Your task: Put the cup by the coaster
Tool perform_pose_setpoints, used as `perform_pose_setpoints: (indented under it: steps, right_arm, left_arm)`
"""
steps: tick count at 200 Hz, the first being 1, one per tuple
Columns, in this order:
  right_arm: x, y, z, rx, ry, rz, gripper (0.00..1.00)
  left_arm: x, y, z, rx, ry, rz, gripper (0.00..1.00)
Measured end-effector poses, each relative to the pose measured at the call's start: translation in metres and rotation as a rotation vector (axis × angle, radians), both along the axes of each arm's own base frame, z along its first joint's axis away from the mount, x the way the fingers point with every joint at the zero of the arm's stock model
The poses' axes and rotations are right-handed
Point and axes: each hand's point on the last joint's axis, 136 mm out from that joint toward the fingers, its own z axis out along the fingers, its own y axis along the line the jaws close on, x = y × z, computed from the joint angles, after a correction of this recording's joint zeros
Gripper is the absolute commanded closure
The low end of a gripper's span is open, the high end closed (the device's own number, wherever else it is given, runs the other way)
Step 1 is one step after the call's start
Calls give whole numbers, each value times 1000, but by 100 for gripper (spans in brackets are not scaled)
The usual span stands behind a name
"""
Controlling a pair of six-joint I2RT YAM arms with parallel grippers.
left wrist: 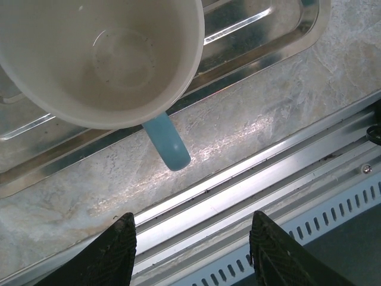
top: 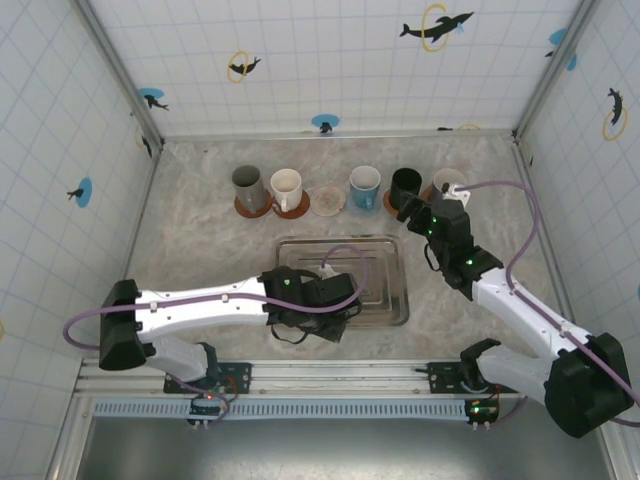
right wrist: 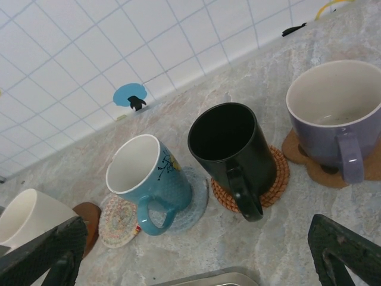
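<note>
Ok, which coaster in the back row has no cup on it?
The pale coaster between the white cup and the blue cup; all the others have a cup standing on them.

- Left arm [top: 200,300], toward 8 o'clock in the top view: a white tubular link between black joint housings.
- Right arm [top: 520,315], toward 4 o'clock: the same white link, ending in a bulky black shoulder housing.
- Purple cables [top: 530,230]: one slim, looping lead along each arm.
- Green indicator lights [top: 465,263]: small dots on the black wrist bodies.
- Left gripper [left wrist: 193,217]: two black fingers [left wrist: 110,253] with finely ribbed pads, at 7 and 5 o'clock of its wrist view.
- Right gripper [right wrist: 197,221]: matching black ribbed fingers [right wrist: 41,256], at 8 and 4 o'clock of its wrist view.
</note>
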Motion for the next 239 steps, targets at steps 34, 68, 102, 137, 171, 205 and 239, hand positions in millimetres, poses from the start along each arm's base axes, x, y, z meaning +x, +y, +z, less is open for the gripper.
perform_pose_setpoints:
  steps: [34,68,102,137,171,205,239]
  right_arm:
    - [-1,3,12,28,-48,20,2]
    - [-1,4,29,81,-100,18,2]
    - [-5,-7,39,146,-137,-87,2]
    - [-19,-25,33,233,-169,-232,2]
    - [-26,-40,45,339,-217,-288,2]
    - [-31,-51,55,384,-265,-301,2]
    - [-32,-57,49,373,-262,-293,2]
  left_arm:
    - [1,-3,0,-6,-2,0,47]
    - [1,-3,0,-9,-3,0,46]
    - [1,-3,-1,-8,-3,0,46]
    - [1,-4,-2,-7,-2,-1,46]
    - [1,-4,-2,-5,-2,-1,46]
    - [1,-6,-7,7,0,-3,46]
    - [2,-7,-15,28,1,-1,45]
